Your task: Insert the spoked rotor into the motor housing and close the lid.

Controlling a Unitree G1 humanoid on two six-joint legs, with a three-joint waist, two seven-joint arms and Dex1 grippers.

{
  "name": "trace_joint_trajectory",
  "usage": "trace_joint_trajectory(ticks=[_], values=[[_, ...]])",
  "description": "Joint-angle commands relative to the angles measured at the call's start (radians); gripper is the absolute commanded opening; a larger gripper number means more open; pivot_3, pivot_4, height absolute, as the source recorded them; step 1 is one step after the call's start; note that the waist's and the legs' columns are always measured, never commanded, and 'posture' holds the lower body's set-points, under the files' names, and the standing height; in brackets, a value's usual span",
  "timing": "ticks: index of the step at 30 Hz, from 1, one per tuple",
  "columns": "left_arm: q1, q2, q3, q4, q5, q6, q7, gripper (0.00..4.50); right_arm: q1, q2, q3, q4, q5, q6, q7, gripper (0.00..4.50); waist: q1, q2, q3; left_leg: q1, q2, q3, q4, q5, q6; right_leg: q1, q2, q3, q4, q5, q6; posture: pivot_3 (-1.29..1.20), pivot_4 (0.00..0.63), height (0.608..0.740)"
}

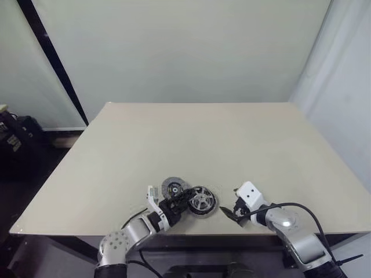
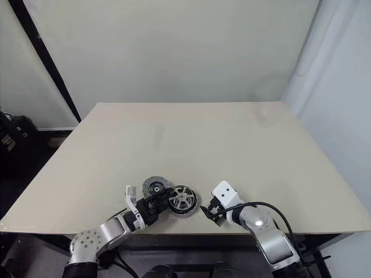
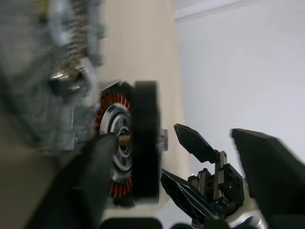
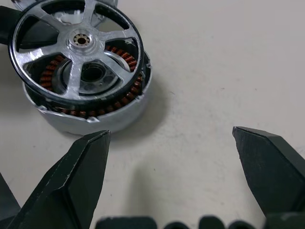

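Both arms reach low over the counter's (image 1: 174,139) near edge, forearms angled inward toward each other. Left gripper (image 1: 184,202) points across toward the right, fingers spread either side of the spoked rotor (image 1: 202,200); can't tell if they touch it. Right gripper (image 4: 174,179) is tilted down at the counter, fingers spread wide with bare surface between them, just beside the assembly and not touching. Spoked rotor sits in the motor housing (image 4: 119,102) near the middle of the near edge, not fully seated: slightly tilted, hub axis roughly vertical, spokes facing up, copper windings visible through the spokes and under the rim. Lid (image 1: 174,187) lies flat on the counter just behind the assembly, toward the far edge, face up, close to or touching the housing.
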Motion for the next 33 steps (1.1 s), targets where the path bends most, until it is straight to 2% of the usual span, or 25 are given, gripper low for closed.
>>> trace_joint_trajectory(ticks=[1,9,12,15,18,20,25,28,29,33], values=[[-0.025,0.004,-0.005,-0.072,0.028,-0.011,0.025,4.42,-0.023,0.003,-0.022,-0.022,0.004,-0.017,-0.005,4.5,0.0,0.0,0.0,0.0,0.0,0.0,0.0,0.0,0.0,0.0,0.0,0.0,0.0,0.0,0.0,0.0,0.0,0.74],[-0.063,0.03,-0.04,-0.228,0.064,-0.001,0.063,4.42,-0.033,0.007,-0.016,-0.005,0.002,-0.025,-0.001,4.5,0.0,0.0,0.0,0.0,0.0,0.0,0.0,0.0,0.0,0.0,0.0,0.0,0.0,0.0,0.0,0.0,0.0,0.74],[-0.068,0.077,-0.083,-0.306,0.109,-0.01,0.028,4.42,-0.042,0.015,-0.023,0.004,0.002,-0.039,-0.013,4.5,-0.001,0.0,0.0,0.0,0.0,0.0,0.0,0.0,0.0,0.0,0.0,0.0,0.0,0.0,0.0,0.0,0.0,0.74],[-0.067,0.126,-0.112,-0.366,0.172,-0.072,-0.035,4.42,-0.054,0.077,-0.08,-0.009,0.069,-0.034,-0.032,4.5,-0.001,0.0,0.0,0.0,0.0,0.0,-0.001,0.0,0.0,-0.001,0.0,0.0,0.0,0.0,0.0,0.0,0.0,0.74],[-0.057,0.176,-0.131,-0.406,0.271,-0.181,-0.115,4.45,-0.072,0.168,-0.125,-0.047,0.181,0.039,-0.024,3.88,-0.001,0.001,0.0,0.0,0.0,0.0,-0.001,0.0,0.0,0.0,0.001,0.0,0.0,0.0,0.0,0.0,0.0,0.74],[-0.053,0.195,-0.116,-0.42,0.316,-0.261,-0.163,4.45,-0.089,0.216,-0.103,-0.05,0.212,0.088,-0.022,3.23,-0.003,0.001,0.0,0.0,0.0,0.0,-0.001,0.0,0.0,0.0,0.001,0.001,0.0,0.0,0.0,0.0,0.0,0.74],[-0.043,0.208,-0.05,-0.424,0.339,-0.357,-0.197,4.45,-0.136,0.256,0.005,0.073,0.138,0.095,-0.047,1.4,-0.001,0.002,0.0,0.0,0.0,0.0,-0.002,0.0,0.0,-0.001,0.001,0.001,0.0,0.001,-0.001,0.0,0.0,0.74],[-0.024,0.231,-0.04,-0.434,0.34,-0.357,-0.214,4.45,-0.149,0.245,0.063,0.146,0.092,0.066,-0.042,0.28,-0.001,0.002,0.0,0.0,0.0,0.0,-0.002,0.0,0.0,-0.001,0.001,0.001,0.0,0.001,-0.001,0.0,0.0,0.74],[-0.014,0.239,-0.037,-0.438,0.339,-0.356,-0.217,4.45,-0.148,0.239,0.084,0.172,0.077,0.057,-0.037,0.04,-0.001,0.002,0.0,0.0,0.0,0.0,-0.002,0.0,0.0,-0.001,0.001,0.001,0.0,0.001,-0.001,0.0,0.0,0.74],[0.02,0.246,-0.028,-0.453,0.335,-0.357,-0.221,4.45,-0.144,0.219,0.119,0.237,0.032,0.012,-0.04,0.04,-0.003,0.002,0.0,0.001,0.0,0.0,-0.002,0.0,0.0,0.0,0.001,0.002,0.0,0.001,-0.001,0.0,0.0,0.74]])
